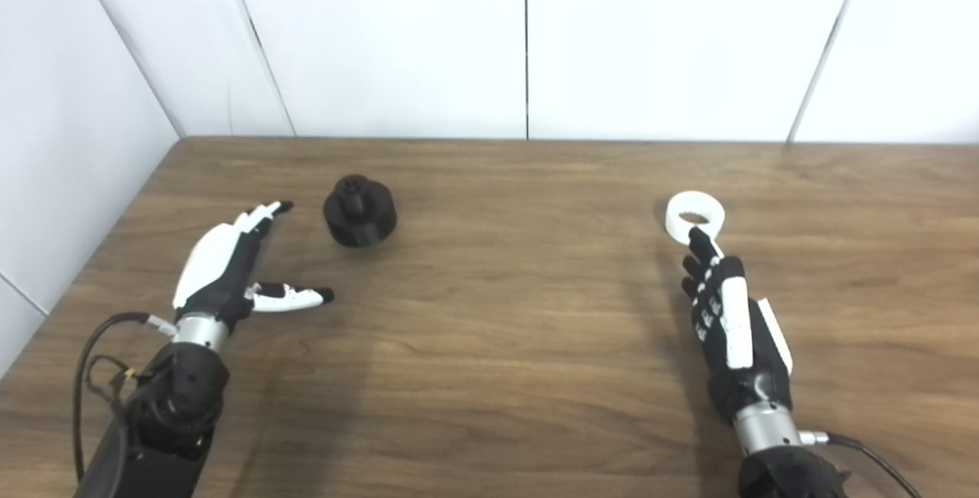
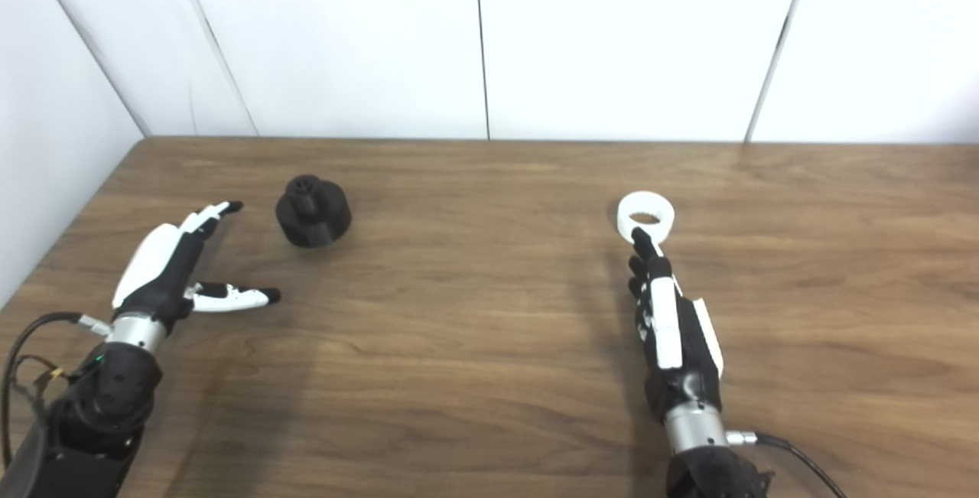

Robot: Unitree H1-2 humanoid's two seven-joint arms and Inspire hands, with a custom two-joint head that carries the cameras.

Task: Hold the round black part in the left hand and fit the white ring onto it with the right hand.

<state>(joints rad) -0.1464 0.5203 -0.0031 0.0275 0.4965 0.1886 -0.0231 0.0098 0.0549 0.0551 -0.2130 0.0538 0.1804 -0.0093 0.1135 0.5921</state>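
Right robot hand empty, fingertip overlapping white ring.

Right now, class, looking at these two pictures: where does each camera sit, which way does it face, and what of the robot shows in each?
Left eye view: on the head, looking down at the wooden table; shows the left hand near the round black part.
Right eye view: beside it, facing the same way; shows the right hand with fingertips at the white ring.
Shared: both show both open hands, both parts, the table and the white wall panels.
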